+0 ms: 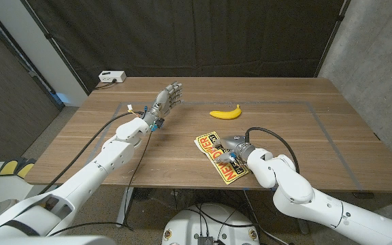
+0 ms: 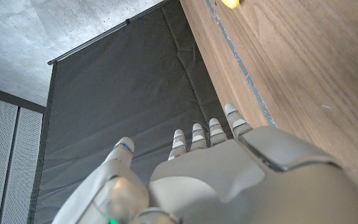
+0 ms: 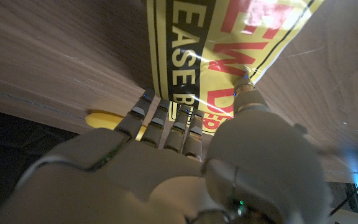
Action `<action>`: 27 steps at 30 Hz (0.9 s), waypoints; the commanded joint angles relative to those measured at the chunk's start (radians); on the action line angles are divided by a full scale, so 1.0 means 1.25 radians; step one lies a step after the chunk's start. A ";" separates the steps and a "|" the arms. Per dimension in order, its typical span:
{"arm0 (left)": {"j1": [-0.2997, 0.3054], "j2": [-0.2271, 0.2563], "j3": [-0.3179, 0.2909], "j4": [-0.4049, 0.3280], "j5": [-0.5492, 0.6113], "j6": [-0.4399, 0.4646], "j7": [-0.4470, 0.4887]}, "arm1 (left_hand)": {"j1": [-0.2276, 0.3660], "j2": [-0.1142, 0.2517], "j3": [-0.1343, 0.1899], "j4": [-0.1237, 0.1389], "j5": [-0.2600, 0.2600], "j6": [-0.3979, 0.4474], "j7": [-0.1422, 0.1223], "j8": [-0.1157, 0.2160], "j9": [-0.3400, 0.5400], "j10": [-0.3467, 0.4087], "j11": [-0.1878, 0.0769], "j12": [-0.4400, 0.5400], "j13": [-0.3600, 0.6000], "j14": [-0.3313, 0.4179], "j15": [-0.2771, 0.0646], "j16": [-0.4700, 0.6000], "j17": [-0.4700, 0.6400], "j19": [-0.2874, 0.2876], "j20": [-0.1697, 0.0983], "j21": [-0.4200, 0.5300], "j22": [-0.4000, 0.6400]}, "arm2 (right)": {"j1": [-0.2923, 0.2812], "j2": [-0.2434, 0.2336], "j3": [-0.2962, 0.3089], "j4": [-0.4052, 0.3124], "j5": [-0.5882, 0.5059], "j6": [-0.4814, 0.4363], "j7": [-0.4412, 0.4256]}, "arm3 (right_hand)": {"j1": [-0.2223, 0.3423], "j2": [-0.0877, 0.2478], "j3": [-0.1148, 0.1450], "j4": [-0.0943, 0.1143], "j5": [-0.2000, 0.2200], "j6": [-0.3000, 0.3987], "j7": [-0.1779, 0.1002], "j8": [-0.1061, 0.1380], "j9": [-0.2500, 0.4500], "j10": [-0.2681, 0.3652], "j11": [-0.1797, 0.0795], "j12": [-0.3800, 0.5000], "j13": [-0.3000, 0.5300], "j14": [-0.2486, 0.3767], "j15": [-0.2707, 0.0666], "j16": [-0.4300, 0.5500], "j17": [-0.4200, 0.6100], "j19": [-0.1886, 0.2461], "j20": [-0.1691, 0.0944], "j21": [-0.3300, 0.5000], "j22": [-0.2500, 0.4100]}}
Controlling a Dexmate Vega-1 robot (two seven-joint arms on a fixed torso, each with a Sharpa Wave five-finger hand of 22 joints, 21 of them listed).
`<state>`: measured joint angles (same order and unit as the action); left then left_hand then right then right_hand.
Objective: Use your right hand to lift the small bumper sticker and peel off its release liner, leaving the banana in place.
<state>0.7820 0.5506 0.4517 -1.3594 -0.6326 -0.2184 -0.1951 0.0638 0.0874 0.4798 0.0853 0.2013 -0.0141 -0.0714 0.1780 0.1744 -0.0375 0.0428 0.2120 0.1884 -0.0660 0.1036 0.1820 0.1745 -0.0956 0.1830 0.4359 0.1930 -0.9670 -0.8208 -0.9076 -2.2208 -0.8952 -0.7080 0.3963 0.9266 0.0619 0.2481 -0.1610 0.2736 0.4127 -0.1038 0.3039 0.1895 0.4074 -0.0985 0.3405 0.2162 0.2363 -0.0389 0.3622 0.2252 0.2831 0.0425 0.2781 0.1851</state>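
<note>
Right robot hand [image 1: 231, 146] down on yellow bumper sticker [image 1: 218, 157], fingers [image 3: 166, 118] pressing it, grip not discernible. Sticker flat on wooden worktop [image 1: 284, 116], liner apparently unpeeled; banana [image 1: 225, 113] nearby, untouched. Left robot hand [image 1: 167, 99] raised, empty, fingers apart.

The bumper sticker [image 3: 229, 43] carries print in two bands: pale yellow letters "EASE" on black just past the right hand's fingertips [image 3: 166, 112], and large red letters "EW D", partly cut off, beside the thumb. From the head view its large red print reads "NEW DRIVER".
</note>
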 commanded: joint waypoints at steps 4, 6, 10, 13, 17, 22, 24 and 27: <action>0.005 0.009 -0.004 -0.011 -0.001 0.006 0.002 | -0.005 0.000 0.003 0.003 0.004 0.002 -0.004 0.005 0.002 0.004 0.003 -0.002 0.002 -0.001 0.001 0.004 0.003 0.004 0.008 -0.001 0.002 | -0.147 0.024 0.103 0.044 0.062 0.099 -0.365 | 0.077 0.039 -0.002 0.003 -0.020 0.184 -0.014 0.046 0.004 0.137 0.001 0.048 0.033 0.108 -0.108 0.063 0.027 0.059 -0.006 0.020 0.005; 0.005 0.010 -0.004 -0.014 0.000 0.006 0.002 | -0.005 0.000 0.003 0.003 0.004 0.001 -0.004 0.005 0.002 0.004 0.003 -0.002 0.002 -0.001 0.001 0.004 0.003 0.004 0.008 -0.001 0.002 | -0.177 0.036 0.133 0.053 0.098 0.135 -0.460 | 0.082 0.046 -0.003 0.006 -0.027 0.217 -0.011 0.055 0.004 0.162 0.003 0.056 0.034 0.122 -0.107 0.073 0.032 0.068 -0.009 0.023 0.005; 0.005 0.012 -0.003 -0.018 0.000 0.008 0.000 | -0.006 -0.001 0.002 0.003 0.004 0.002 -0.004 0.005 0.002 0.004 0.003 -0.002 0.002 -0.001 0.002 0.004 0.003 0.004 0.007 -0.002 0.002 | -0.209 0.061 0.172 0.054 0.145 0.166 -0.560 | 0.082 0.045 -0.015 0.011 -0.042 0.209 -0.009 0.042 0.002 0.163 0.007 0.051 0.032 0.132 -0.109 0.087 0.042 0.085 -0.007 0.030 0.007; 0.004 0.012 -0.001 -0.019 0.000 0.009 -0.004 | -0.006 -0.001 0.002 0.003 0.004 0.001 -0.004 0.005 0.002 0.004 0.003 -0.002 0.002 -0.001 0.002 0.004 0.003 0.005 0.007 -0.002 0.002 | -0.230 0.094 0.199 0.067 0.183 0.195 -0.650 | 0.083 0.045 -0.020 0.013 -0.047 0.186 -0.011 0.028 0.002 0.138 0.002 0.035 0.029 0.119 -0.107 0.087 0.047 0.089 -0.009 0.032 0.008; -0.004 0.012 0.004 -0.017 0.001 0.010 -0.017 | -0.006 -0.002 0.002 0.003 0.004 0.000 -0.005 0.005 0.002 0.004 0.002 -0.002 0.002 -0.001 0.004 0.004 0.003 0.004 0.008 -0.003 0.002 | -0.253 0.139 0.244 0.097 0.273 0.279 -0.758 | 0.081 0.042 -0.026 0.014 -0.050 0.174 -0.010 0.019 0.002 0.126 0.006 0.027 0.027 0.114 -0.100 0.089 0.051 0.094 -0.009 0.035 0.008; -0.017 0.020 0.014 -0.016 0.004 0.018 -0.045 | -0.004 -0.005 0.001 0.000 0.003 -0.001 -0.008 0.004 0.002 0.004 0.002 -0.002 0.002 -0.002 0.004 0.004 0.003 0.003 0.005 -0.004 0.002 | -0.265 0.199 0.276 0.156 0.349 0.396 -0.892 | 0.082 0.043 -0.028 0.015 -0.051 0.170 -0.014 0.014 0.002 0.125 0.000 0.024 0.026 0.110 -0.099 0.091 0.053 0.101 -0.011 0.039 0.009; -0.024 0.022 0.017 -0.011 -0.001 0.020 -0.067 | 0.000 -0.010 0.001 -0.005 0.003 0.001 -0.006 0.006 0.002 0.004 0.001 -0.002 0.002 -0.002 0.003 0.003 0.003 0.001 0.005 -0.006 0.001 | -0.264 0.210 0.283 0.171 0.358 0.421 -0.923 | 0.083 0.044 -0.029 0.015 -0.052 0.163 -0.012 0.010 0.002 0.119 0.000 0.020 0.025 0.109 -0.098 0.092 0.054 0.104 -0.012 0.040 0.010; -0.033 0.027 0.021 -0.007 -0.003 0.021 -0.093 | 0.037 -0.034 0.005 -0.048 -0.003 0.049 0.018 0.022 0.005 0.045 0.017 0.013 0.004 0.043 0.016 0.016 0.003 0.008 0.005 -0.013 0.001 | -0.266 0.223 0.292 0.182 0.370 0.441 -0.953 | 0.080 0.042 -0.033 0.017 -0.053 0.161 -0.012 0.008 0.002 0.117 0.000 0.017 0.024 0.108 -0.096 0.092 0.054 0.105 -0.011 0.041 0.010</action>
<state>0.7713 0.5698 0.4601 -1.3781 -0.6319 -0.2023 -0.2323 0.0792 0.0666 0.4802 0.0604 0.2013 0.0102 -0.0620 0.1906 0.1744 -0.0150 0.0501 0.2120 0.1883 -0.0533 0.1067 0.1850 0.1745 -0.0907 0.1879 0.4250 0.1911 -1.2573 -0.6403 -0.6236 -2.0782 -0.5640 -0.3407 -0.4598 1.0242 0.1188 0.2122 -0.1419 0.2107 0.6174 -0.1180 0.3201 0.1905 0.5565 -0.1020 0.3659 0.2459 0.3773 -0.0459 0.4709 0.2905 0.4050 0.0267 0.3223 0.1943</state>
